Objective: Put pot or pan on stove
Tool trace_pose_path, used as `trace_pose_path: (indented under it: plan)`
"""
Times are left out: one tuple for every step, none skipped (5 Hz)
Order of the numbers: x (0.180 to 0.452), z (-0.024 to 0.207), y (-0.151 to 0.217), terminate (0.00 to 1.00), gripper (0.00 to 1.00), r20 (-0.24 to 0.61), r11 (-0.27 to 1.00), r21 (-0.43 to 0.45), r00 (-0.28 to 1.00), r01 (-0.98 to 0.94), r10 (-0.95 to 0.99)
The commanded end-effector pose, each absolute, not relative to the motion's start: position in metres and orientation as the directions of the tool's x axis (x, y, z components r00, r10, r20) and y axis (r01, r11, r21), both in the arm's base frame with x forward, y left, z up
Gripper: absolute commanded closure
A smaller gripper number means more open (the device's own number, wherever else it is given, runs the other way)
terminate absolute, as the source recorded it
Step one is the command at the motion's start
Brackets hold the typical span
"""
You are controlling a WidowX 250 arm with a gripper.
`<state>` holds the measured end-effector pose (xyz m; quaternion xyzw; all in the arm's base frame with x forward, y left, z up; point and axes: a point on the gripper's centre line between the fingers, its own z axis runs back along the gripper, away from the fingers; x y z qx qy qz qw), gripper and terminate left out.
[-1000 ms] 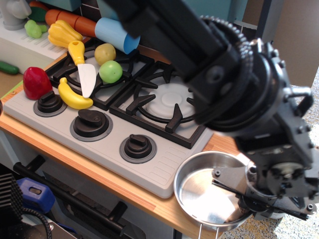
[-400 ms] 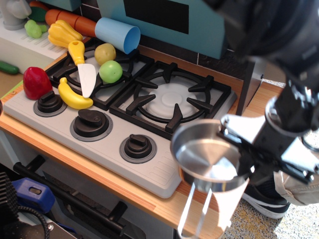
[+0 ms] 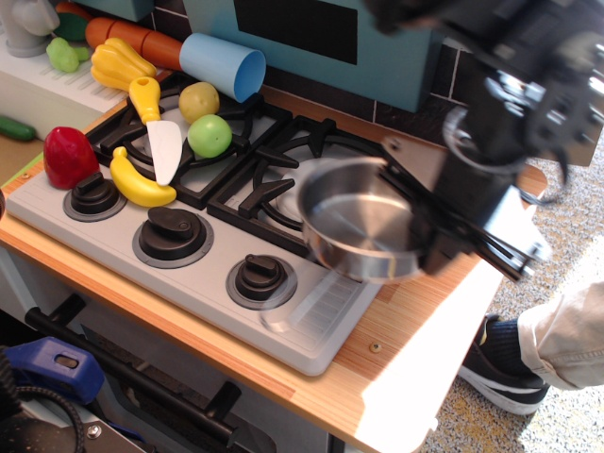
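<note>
Clenched on the right rim of the stainless-steel pan (image 3: 361,222), the claw (image 3: 436,236) holds it tilted in the air above the front of the right burner grate (image 3: 307,175) of the grey toy stove (image 3: 311,326). The pan is blurred, its mirror-like inside facing up and leftward. Three black knobs (image 3: 261,276) line the stove's front edge. On the left burner lie a white knife with a yellow handle (image 3: 156,127), a banana (image 3: 139,182), a green fruit (image 3: 209,135) and a potato (image 3: 199,99). A red pepper (image 3: 67,156) sits at the far left, a blue cup (image 3: 223,64) behind. The wooden desk (image 3: 406,349) shows at lower right.
</note>
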<state>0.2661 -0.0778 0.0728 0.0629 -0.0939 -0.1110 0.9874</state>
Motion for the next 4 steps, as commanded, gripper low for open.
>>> trace_pose_path:
  plan:
    - [0.279, 0.079, -0.051, 0.0, 1.0, 0.27, 0.932, 0.17, 0.895, 0.319, -0.355]
    - [0.28, 0.07, -0.04, 0.0, 1.0, 0.301, 0.9, 0.223, 0.851, 0.375, -0.43]
    - [0.289, 0.068, -0.029, 0.0, 1.0, 0.311, 0.868, 0.265, 0.815, 0.42, -0.489]
    - [0.308, 0.068, -0.018, 1.0, 1.0, 0.324, 0.862, 0.239, 0.8, 0.447, -0.504]
